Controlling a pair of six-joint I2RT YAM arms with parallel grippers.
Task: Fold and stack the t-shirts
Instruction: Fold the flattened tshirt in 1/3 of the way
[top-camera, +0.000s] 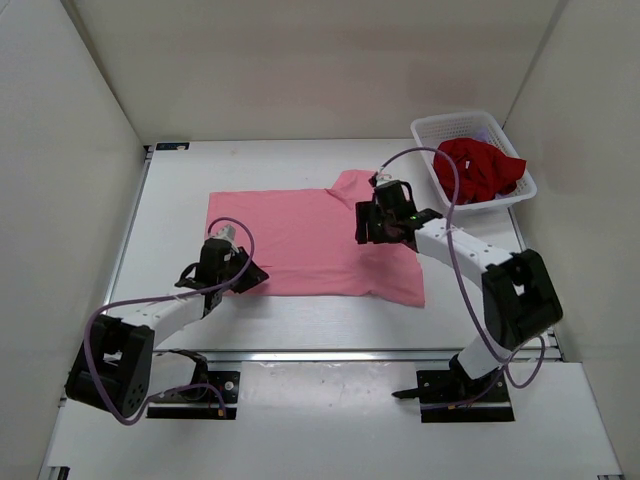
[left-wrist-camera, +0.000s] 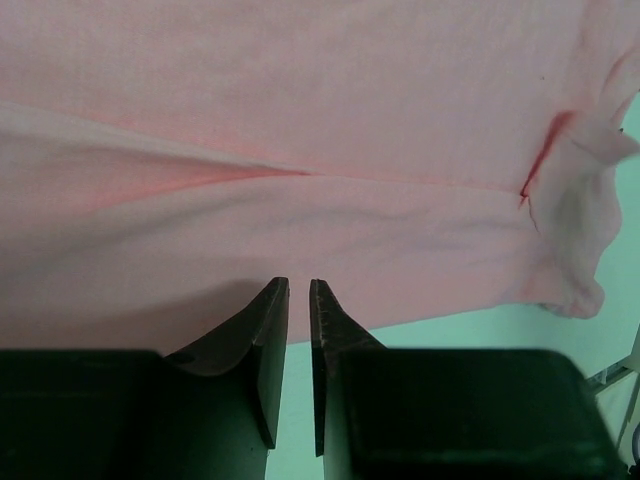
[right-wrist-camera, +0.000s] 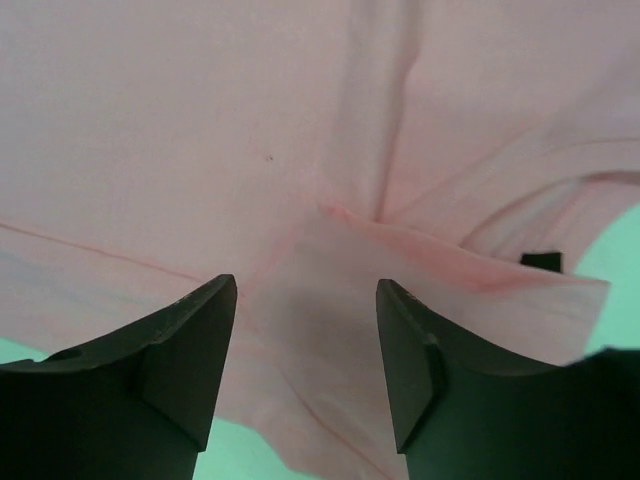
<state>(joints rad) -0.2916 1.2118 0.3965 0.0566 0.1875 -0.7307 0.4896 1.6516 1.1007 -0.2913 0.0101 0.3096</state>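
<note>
**Pink t-shirt (top-camera: 300, 240) flat across the middle of the table (top-camera: 180, 180), one arm at each end.**

Your right gripper (right-wrist-camera: 306, 290) hangs with its jaws well apart over a creased fold near the shirt's right side. Your left gripper (left-wrist-camera: 298, 290) sits at the near left corner, jaws almost together. You cannot tell whether they pinch the hem. If they do not, a pull may slide the cloth and skew the fold. A right-hand bite at the crease could catch extra layers. Bare surface lies toward the left and far edges. The basket (top-camera: 425, 135) with the dark red t-shirt (top-camera: 480, 165) crowds the far right corner.
</note>
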